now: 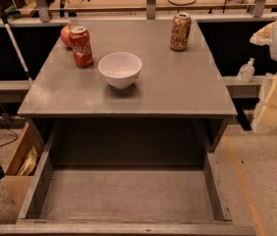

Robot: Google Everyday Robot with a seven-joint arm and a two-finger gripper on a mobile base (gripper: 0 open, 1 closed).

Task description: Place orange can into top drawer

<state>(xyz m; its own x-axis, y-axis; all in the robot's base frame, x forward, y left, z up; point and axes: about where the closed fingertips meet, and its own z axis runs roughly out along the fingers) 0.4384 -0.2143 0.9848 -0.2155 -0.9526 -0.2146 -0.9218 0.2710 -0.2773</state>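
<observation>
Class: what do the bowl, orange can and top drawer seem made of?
Bowl: glossy white, likely ceramic or plastic. Orange can: likely aluminium, silver top, shiny printed side. Top drawer: probably wood, dull grey, scuffed bottom. Gripper: pale, at right edge, apart from all.

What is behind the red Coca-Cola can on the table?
A round reddish fruit stands behind the Coca-Cola can; the can covers its right part, so its kind is unclear. The gripper is at the right edge, off the table.
</observation>
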